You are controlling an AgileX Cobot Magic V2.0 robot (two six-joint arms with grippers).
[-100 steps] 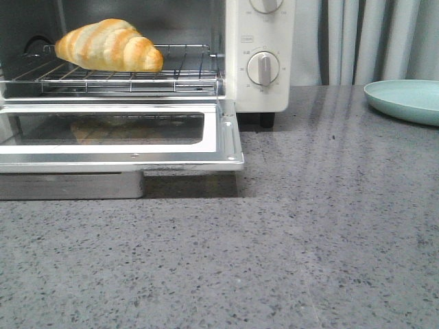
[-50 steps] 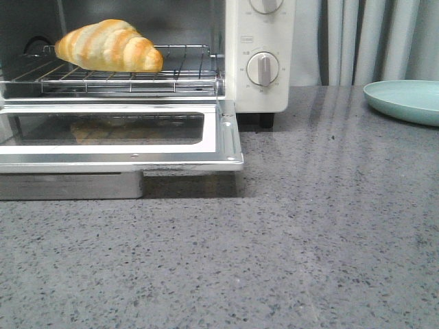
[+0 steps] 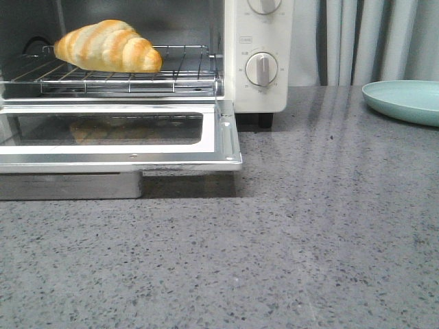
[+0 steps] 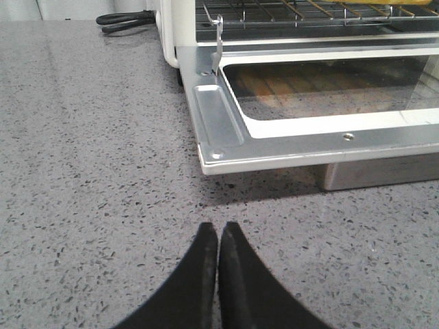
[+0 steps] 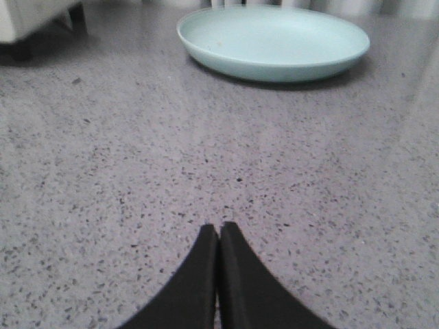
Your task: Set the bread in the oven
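Note:
The bread, a golden-orange striped croissant roll, lies on the wire rack inside the cream-white oven. The oven's glass door hangs open and flat; it also shows in the left wrist view. My left gripper is shut and empty, low over the counter a short way in front of the door's corner. My right gripper is shut and empty over bare counter, short of the plate. Neither gripper shows in the front view.
A pale teal plate sits at the back right, also in the right wrist view. A black power cord lies beside the oven. Grey curtains hang behind the speckled grey counter.
Nothing in the scene has moved; the front view has shifted very slightly, by a pixel or two.

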